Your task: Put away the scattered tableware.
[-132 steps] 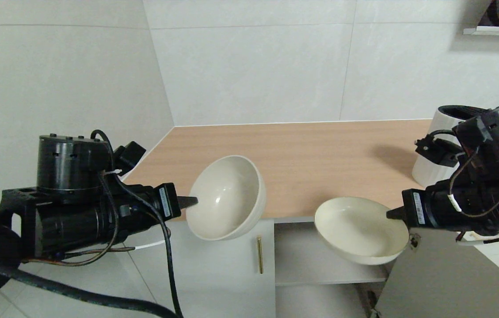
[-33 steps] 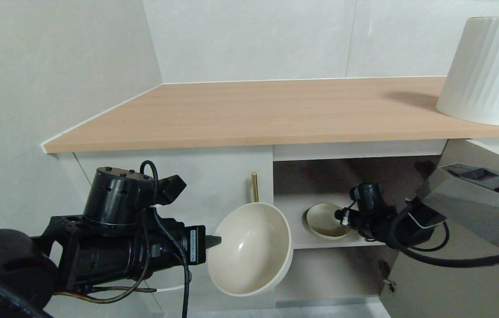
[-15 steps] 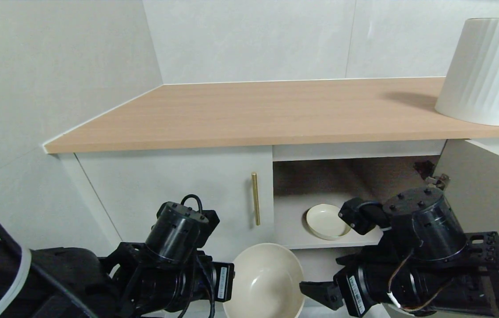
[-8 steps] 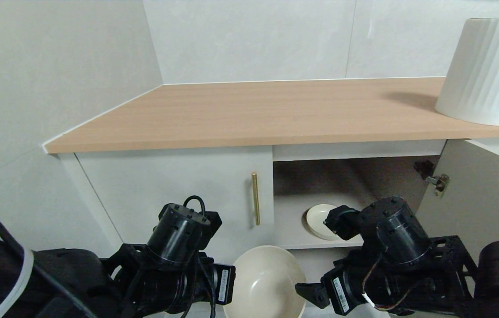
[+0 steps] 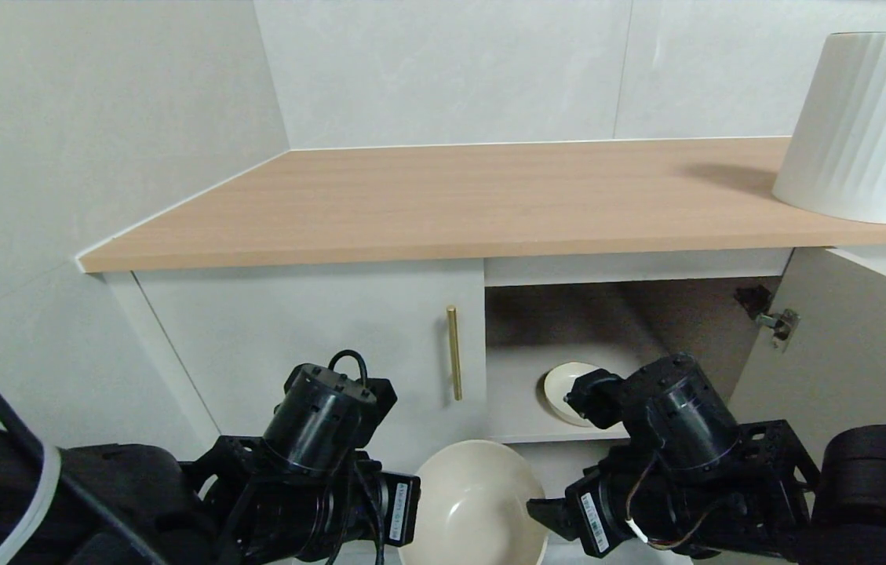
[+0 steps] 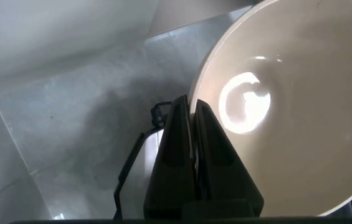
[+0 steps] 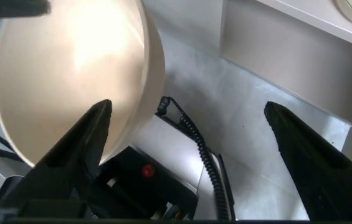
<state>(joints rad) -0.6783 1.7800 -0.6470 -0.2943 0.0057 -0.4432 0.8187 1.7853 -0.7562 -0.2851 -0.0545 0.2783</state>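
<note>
left gripper [image 6: 192, 111] clamped on bowl [image 5: 474, 506] rim, low before cabinet [image 5: 309, 329] | right gripper [image 7: 186, 112] spread, empty, beside bowl | risk: thin rim pinch slips; bowl clips shelf [image 5: 517, 412] edge or dish [image 5: 556, 384] there

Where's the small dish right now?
In the head view, the small dish sits on the cupboard shelf, right of centre, just right of the brass door handle and partly hidden behind the right arm.

Nothing legible — no readable text
</note>
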